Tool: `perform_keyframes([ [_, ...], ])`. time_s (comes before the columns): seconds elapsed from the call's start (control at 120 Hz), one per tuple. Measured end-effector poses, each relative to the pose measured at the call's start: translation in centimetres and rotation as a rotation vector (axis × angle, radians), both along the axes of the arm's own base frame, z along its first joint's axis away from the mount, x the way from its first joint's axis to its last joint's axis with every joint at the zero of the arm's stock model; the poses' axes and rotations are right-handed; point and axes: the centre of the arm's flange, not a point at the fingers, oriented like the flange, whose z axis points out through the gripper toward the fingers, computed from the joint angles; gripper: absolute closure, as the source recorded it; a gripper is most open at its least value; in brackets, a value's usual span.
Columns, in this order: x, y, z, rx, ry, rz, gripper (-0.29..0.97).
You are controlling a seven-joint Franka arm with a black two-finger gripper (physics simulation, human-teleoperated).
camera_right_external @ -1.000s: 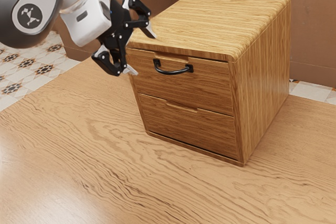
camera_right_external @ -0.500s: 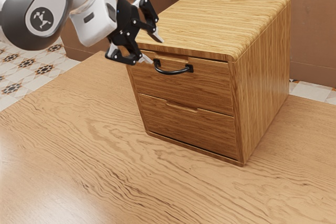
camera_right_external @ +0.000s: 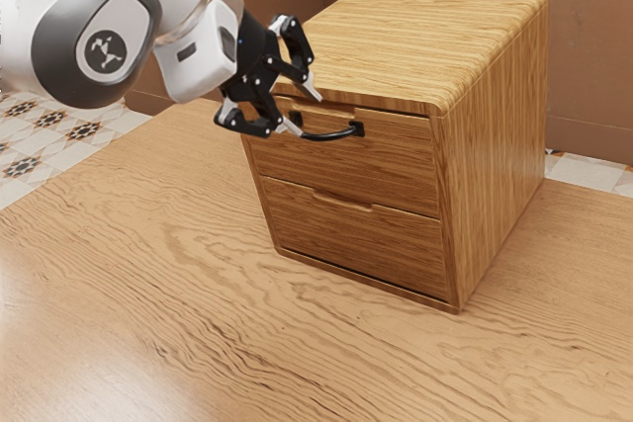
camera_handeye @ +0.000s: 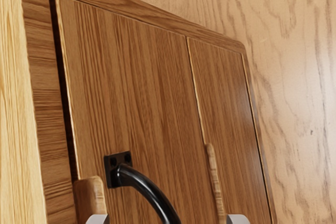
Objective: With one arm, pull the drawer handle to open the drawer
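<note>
A wooden cabinet (camera_right_external: 415, 37) stands on a wooden tabletop with two drawers. The top drawer (camera_right_external: 381, 165) looks shut and carries a black curved handle (camera_right_external: 334, 132). My black gripper (camera_right_external: 305, 113) is open at the handle's end nearer the exterior view's left, one finger above it and one below, neither seen pressing on it. In the wrist view the handle (camera_handeye: 149, 192) curves from its black mount toward the hand across the top drawer front (camera_handeye: 131, 98). Two grey fingertips (camera_handeye: 97, 218) flank it. The lower drawer (camera_handeye: 226, 119) lies beyond.
The lower drawer (camera_right_external: 361, 234) has a small wooden lip pull. The wooden tabletop spreads in front of the cabinet. Patterned tiles (camera_right_external: 49, 126) lie at the exterior view's left, and a brown wall (camera_right_external: 593, 46) rises behind.
My hand has moved toward the exterior view's right and slightly down, from beside the cabinet's corner to the handle. The fingers now straddle the handle's end. The drawer has not moved.
</note>
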Motion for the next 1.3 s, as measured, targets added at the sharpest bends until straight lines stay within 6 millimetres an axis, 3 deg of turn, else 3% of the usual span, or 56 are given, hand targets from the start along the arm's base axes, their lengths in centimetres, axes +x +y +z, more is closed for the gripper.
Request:
perform_keyframes([
  [0.242,1.9,0.2,-2.4,0.0,0.029,-0.007,0.43],
  [0.517,1.8,2.2,-2.0,0.005,0.012,0.021,0.43],
  [1.008,4.1,2.6,-5.7,0.002,0.073,0.017,0.43],
  [1.3,4.3,3.6,-6.1,0.002,0.079,0.031,0.43],
])
